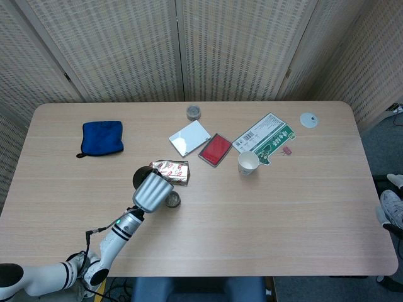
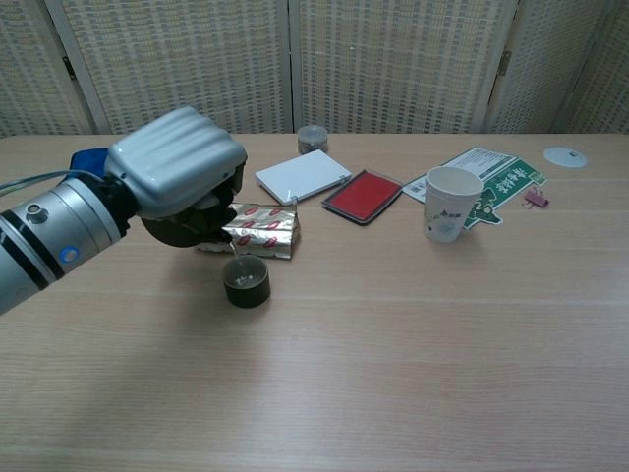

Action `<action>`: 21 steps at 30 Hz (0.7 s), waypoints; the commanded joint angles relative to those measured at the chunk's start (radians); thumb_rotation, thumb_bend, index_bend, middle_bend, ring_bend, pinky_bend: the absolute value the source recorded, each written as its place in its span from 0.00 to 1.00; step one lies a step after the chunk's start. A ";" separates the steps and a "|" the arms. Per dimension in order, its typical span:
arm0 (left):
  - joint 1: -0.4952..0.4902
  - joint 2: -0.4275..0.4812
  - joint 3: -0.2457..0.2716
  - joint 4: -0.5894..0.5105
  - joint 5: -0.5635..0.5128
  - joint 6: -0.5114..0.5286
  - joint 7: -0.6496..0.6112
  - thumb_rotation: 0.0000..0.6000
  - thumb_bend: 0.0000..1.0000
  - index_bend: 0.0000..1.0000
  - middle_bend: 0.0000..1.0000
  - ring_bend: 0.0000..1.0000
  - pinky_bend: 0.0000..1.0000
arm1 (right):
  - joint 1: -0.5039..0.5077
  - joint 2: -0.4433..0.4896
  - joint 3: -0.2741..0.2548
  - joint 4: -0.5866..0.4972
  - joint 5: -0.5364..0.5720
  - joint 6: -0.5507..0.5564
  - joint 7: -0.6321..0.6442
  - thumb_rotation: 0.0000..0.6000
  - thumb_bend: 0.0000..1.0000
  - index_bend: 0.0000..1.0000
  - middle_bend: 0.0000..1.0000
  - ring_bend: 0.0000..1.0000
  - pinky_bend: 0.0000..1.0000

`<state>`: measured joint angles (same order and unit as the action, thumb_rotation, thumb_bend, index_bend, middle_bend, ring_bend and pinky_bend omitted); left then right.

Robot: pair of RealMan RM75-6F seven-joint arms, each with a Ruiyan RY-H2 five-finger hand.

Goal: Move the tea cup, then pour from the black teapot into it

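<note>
My left hand (image 2: 177, 172) (image 1: 152, 192) grips the black teapot (image 2: 187, 228), which is mostly hidden under the hand and tilted with its spout toward the small dark tea cup (image 2: 246, 282) (image 1: 173, 200). The cup stands on the table just below and right of the spout, with clear liquid in it. A thin stream seems to run from the spout into the cup. In the head view the teapot (image 1: 141, 177) peeks out at the hand's upper left. My right hand is not visible in either view.
A foil packet (image 2: 260, 229) lies just behind the cup. Further back are a white box (image 2: 303, 175), a red pad (image 2: 363, 195), a paper cup (image 2: 447, 204), a green-and-white leaflet (image 2: 491, 180), a small tin (image 2: 313, 139) and a blue cloth (image 1: 102, 137).
</note>
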<state>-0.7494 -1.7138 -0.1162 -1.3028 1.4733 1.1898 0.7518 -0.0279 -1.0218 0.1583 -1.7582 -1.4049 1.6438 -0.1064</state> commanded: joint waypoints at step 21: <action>0.003 -0.002 0.000 0.004 0.020 0.003 0.021 1.00 0.36 1.00 1.00 0.96 0.67 | -0.004 0.000 0.001 0.003 -0.003 0.006 0.003 1.00 0.25 0.24 0.24 0.18 0.25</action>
<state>-0.7463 -1.7157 -0.1162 -1.2987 1.4936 1.1928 0.7727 -0.0315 -1.0219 0.1591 -1.7549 -1.4080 1.6501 -0.1033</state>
